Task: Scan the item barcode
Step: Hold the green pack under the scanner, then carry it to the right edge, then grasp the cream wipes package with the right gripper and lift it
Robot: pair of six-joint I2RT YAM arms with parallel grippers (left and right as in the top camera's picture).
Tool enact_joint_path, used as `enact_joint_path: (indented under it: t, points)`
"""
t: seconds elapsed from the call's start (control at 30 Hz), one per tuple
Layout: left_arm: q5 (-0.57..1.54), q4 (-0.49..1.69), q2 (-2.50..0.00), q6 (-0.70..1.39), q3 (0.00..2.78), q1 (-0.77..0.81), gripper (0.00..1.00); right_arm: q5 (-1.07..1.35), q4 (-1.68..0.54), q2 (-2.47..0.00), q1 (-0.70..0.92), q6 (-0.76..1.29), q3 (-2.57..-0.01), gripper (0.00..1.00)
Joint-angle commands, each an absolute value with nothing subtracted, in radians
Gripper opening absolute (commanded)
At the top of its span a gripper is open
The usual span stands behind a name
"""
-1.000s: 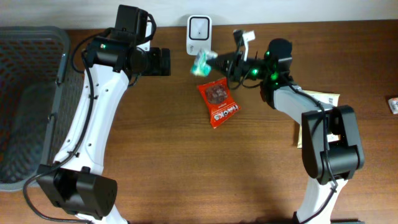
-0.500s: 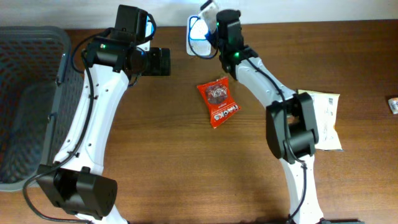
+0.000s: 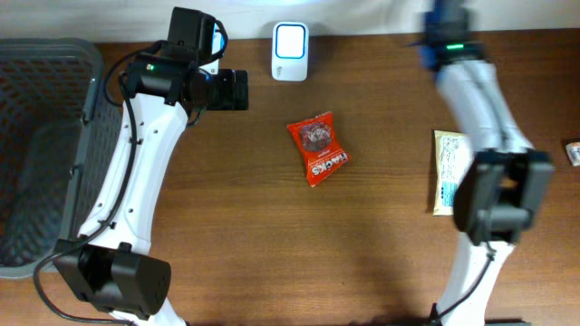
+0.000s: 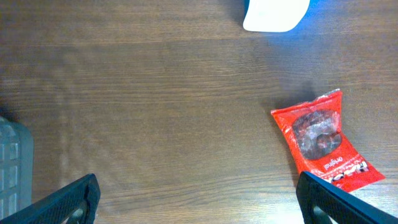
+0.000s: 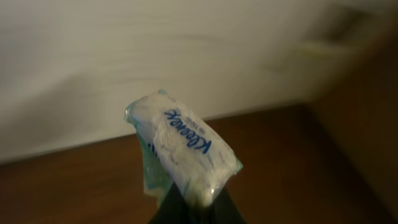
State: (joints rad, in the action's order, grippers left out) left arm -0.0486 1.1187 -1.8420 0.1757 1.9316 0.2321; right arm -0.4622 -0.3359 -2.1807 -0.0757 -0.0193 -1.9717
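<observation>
Wood table (image 3: pixel 272 254) fills the overhead view, with a grey basket (image 3: pixel 45 45) at 9 o'clock. The left arm (image 3: pixel 136 163) reaches up to about 11 o'clock. The left gripper (image 4: pixel 197 186) has its fingers spread wide, nothing between them, and looks down on bare wood. The right arm (image 3: pixel 480 100) runs up to 1 o'clock and is motion-blurred.

A beige packet (image 3: pixel 446 167) lies at 3 o'clock, partly under that arm. A red snack pack (image 3: pixel 318 148) lies flat near centre. The white scanner (image 3: pixel 290 52) stands at 12 o'clock with its window lit.

The task item is a tissue pack (image 5: pixel 183 146). The right gripper (image 5: pixel 189 208) pinches its lower end, fingers narrow on it. It is held up off the table at the 1 o'clock edge, well apart from the scanner.

Step in hand, as I judge it, is carrying the pack away from the scanner.
- Bring it over to the right side of the table and let it go.
- The pack is soft, so keep the pinch firm.

Hard to tell:
- No barcode is visible anywhere on the pack.
- The pack and right fingers are cut off or lost in blur overhead.
- The pack's lower end is hidden in the grip.
- A small item (image 3: pixel 573 152) at the 3 o'clock edge is cropped and unidentifiable.
</observation>
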Motion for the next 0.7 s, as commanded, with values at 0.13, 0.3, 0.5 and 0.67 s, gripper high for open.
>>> enact_joint_path:
  t: [0.13, 0.3, 0.5, 0.67]
  points:
    - [-0.041, 1.121, -1.84, 0.17, 1.934, 0.226, 0.99, -0.34, -0.743, -2.154, -0.552, 0.35, -1.93, 0.04]
    - [-0.041, 1.12, -1.84, 0.17, 1.934, 0.226, 0.99, -0.212, -0.641, -2.196, -0.664, 0.338, -1.813, 0.55]
    - [-0.041, 1.121, -1.84, 0.17, 1.934, 0.226, 0.99, -0.163, -0.666, -1.982, -0.647, 0.266, -1.818, 0.99]
    - [-0.041, 1.121, -1.84, 0.17, 1.934, 0.226, 0.99, 0.303, -1.16, -1.86, -0.537, 0.112, -1.785, 0.99]
